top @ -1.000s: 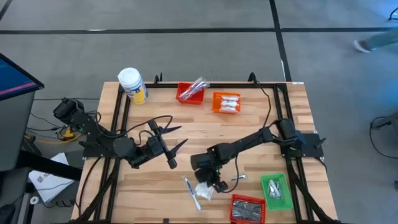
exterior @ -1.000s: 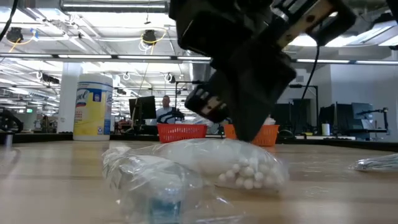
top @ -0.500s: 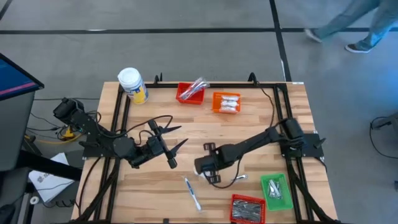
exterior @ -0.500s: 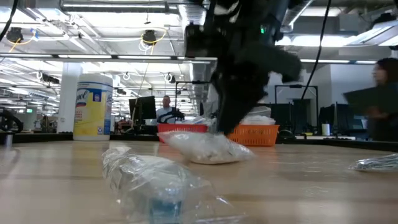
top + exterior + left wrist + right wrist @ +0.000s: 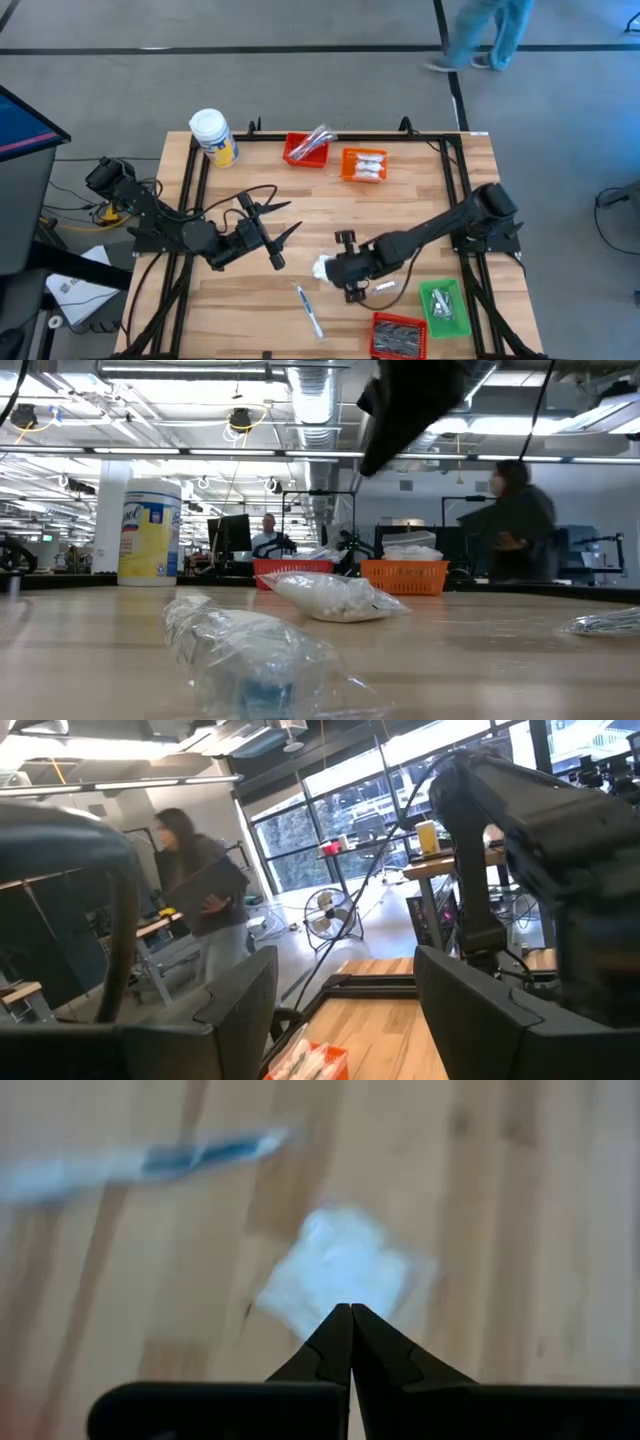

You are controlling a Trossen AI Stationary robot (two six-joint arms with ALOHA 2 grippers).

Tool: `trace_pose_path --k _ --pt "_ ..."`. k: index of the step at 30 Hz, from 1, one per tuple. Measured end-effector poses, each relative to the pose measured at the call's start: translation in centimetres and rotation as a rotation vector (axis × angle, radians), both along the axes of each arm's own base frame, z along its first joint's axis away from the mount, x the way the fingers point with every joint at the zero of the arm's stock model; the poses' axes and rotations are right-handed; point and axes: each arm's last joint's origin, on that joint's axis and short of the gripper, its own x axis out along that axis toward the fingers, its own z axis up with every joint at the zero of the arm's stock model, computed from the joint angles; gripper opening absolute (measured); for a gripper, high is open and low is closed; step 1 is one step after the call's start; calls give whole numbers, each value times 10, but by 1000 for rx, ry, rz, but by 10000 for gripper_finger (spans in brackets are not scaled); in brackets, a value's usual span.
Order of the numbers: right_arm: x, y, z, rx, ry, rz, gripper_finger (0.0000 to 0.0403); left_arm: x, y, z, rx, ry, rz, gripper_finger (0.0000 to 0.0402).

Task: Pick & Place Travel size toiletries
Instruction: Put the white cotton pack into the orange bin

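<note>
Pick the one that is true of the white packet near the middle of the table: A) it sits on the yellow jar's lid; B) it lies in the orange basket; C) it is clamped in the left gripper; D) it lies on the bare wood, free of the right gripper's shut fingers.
D: the white packet lies on the table, beyond the right gripper, whose fingers are shut with nothing between them.

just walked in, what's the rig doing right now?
It's sorting travel toiletries into small baskets. The right gripper is over the middle of the table with its fingers shut and empty; in the right wrist view a white packet lies on the wood just beyond the tips. A clear-wrapped stick lies nearer the front edge. The left gripper waits open, off to the left. Red, orange and green baskets already hold items.
</note>
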Motion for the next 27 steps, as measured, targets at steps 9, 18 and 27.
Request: trace_pose_path --k 9,18,27 --pt "-10 22 -48 -209 172 160 0 0 0 0 0 0 0 227" --pt "-5 16 -48 -222 152 134 0 0 0 0 -3 -2 0 227" --pt "-2 22 -49 -233 32 -59 0 3 -3 -20 -119 87 -56 227"
